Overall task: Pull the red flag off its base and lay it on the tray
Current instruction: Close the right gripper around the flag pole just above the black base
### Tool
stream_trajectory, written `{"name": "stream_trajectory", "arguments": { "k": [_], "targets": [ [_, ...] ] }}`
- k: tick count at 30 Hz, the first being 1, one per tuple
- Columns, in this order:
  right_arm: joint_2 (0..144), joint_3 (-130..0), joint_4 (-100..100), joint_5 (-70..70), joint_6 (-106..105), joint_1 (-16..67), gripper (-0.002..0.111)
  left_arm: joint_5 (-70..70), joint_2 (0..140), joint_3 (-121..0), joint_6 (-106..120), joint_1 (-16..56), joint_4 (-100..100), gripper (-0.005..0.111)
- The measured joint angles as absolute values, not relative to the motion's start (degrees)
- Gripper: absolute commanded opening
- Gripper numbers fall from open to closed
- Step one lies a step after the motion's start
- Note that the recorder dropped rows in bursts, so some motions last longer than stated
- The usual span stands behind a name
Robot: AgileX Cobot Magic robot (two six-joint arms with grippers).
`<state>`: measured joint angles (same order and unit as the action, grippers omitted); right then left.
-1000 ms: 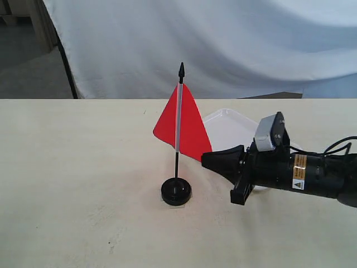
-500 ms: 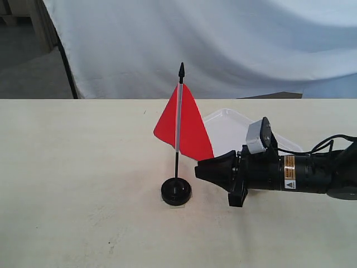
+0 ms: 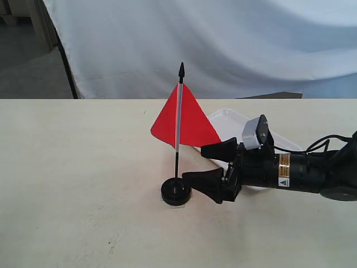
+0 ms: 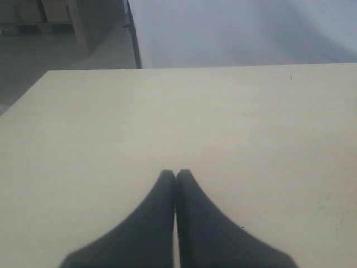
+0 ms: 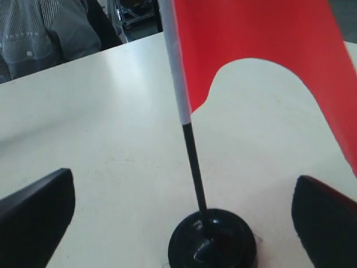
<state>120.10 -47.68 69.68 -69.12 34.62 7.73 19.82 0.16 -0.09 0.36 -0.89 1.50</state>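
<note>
The red flag stands upright with its pole in the round black base at the table's middle. Just right of the base, my right gripper lies level and open, one finger by the cloth's lower edge and the other low beside the base, both apart from the pole. The right wrist view has the black pole rising from the base midway between the two spread fingertips, with the red cloth above. The white tray lies behind the flag, partly hidden by cloth and arm. My left gripper is shut over bare table.
A white cloth backdrop hangs behind the table's far edge. A person in a striped shirt sits beyond the table in the right wrist view. Bare tabletop stretches left of the base.
My right gripper has moved left toward the flag and gone from shut to open, its fingers now spread on either side of the pole's line. The flag cloth shifted slightly.
</note>
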Motion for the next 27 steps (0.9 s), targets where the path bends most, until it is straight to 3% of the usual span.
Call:
{"name": "stream_trajectory", "arguments": {
  "k": [17,27],
  "targets": [
    [120.1,-47.7,48.2,-64.5,24.0,15.8,0.099,19.8,0.2,-0.1,0.4,-0.9,1.5,0.0],
    [121.6,-50.5,47.0,-62.8,24.5,17.1,0.099,19.8,0.2,-0.1,0.4,-0.9,1.5,0.0]
  ]
}}
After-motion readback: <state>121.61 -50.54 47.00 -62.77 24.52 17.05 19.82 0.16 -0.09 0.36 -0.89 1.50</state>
